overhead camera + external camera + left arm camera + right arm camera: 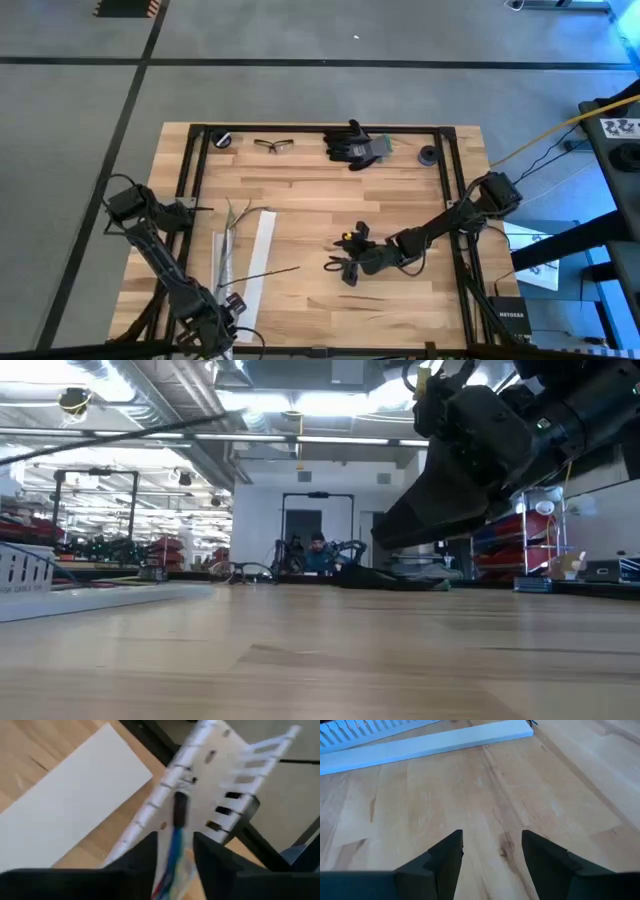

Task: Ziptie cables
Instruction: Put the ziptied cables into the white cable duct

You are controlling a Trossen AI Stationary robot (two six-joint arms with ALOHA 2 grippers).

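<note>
On the left half of the bench, seen from above, the cables ran as a thin dark line out across the wood from the white channel strips, with lighter strands splaying near the strips' far end. The left pincer sat at the near-left edge beside those strips. The right pincer hovered mid-bench, well apart from the bundle. Safety glasses and black gloves lay along the far edge. No tie could be made out anywhere.

From bench height, the bulk of the right arm hung above bare wood; a slotted strip showed at the left edge, and a thin dark wire slanted through the air above it.

In the left wrist view, the left pincer was clamped on a few coloured wires that ended in a dark sleeve, just over the slotted strip and a flat white cover.

In the right wrist view, the right pincer stood apart and held nothing, over bare wood with the strips beyond.

By my reading, the job had barely begun: one end of the wires was gripped, but nothing was gathered or tied.
</note>
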